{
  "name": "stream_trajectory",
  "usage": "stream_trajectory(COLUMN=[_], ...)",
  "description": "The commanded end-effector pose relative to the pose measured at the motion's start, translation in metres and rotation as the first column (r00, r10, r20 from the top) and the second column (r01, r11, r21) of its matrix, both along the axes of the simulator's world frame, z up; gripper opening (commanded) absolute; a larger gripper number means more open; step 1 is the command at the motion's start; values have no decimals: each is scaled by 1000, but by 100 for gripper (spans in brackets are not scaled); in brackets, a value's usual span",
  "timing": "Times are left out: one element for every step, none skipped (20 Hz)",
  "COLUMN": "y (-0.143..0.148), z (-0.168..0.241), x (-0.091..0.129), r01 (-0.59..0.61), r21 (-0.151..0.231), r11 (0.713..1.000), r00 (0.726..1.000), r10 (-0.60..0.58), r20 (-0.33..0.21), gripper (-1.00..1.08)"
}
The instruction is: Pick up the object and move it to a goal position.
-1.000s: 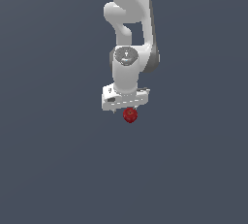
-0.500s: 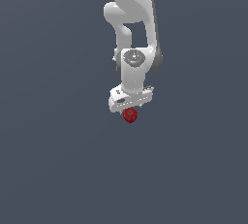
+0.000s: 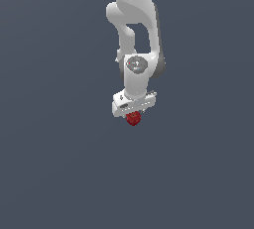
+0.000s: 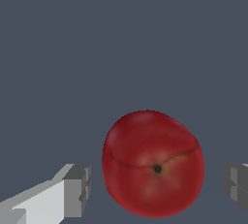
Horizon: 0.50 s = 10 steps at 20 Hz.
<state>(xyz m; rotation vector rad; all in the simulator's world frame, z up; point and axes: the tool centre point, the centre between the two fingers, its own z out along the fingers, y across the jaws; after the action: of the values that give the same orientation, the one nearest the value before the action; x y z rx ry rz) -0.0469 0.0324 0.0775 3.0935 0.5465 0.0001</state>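
You see the white robot hand [image 3: 134, 116] pointing down with its jaws spread wide. The small dark-red, glossy, roundish fruit-like object [image 4: 152, 164] sits between the grey fingertips [image 4: 77, 190], with a gap visible on each side.

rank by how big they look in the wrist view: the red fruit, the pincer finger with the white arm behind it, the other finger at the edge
1. Red fruit, by far the largest, though it sits close to the camera.
2. Finger with the white arm behind it.
3. Other finger, smallest, but cut off by the frame edge, so its rank against the first finger is unsure.
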Motion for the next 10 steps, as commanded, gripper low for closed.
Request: stream_trajectory(y=[0,0,0,0,1,0,0,0,0,0], z=[-13,-17,-21,-25,-27,-29,-30,-31,-31,-31], x=[-1,-1,-1,-1,-1,-1,-1,0,0,0], r01=[-2,-2,-3,-3,-3,-3,-3,-3,-3,-3], r21=[0,0,0,0,0,0,0,0,0,0], r11=[1000,1000,1000,1000,1000,1000,1000,1000,1000,1000], r00=[1000,1000,1000,1000,1000,1000,1000,1000,1000,1000], r10=[2,2,3,3,3,3,3,3,3,3], r20=[-1,-1,0,0,0,0,0,0,0,0], gripper=[100,100,100,100,100,100,100,100,100,-100])
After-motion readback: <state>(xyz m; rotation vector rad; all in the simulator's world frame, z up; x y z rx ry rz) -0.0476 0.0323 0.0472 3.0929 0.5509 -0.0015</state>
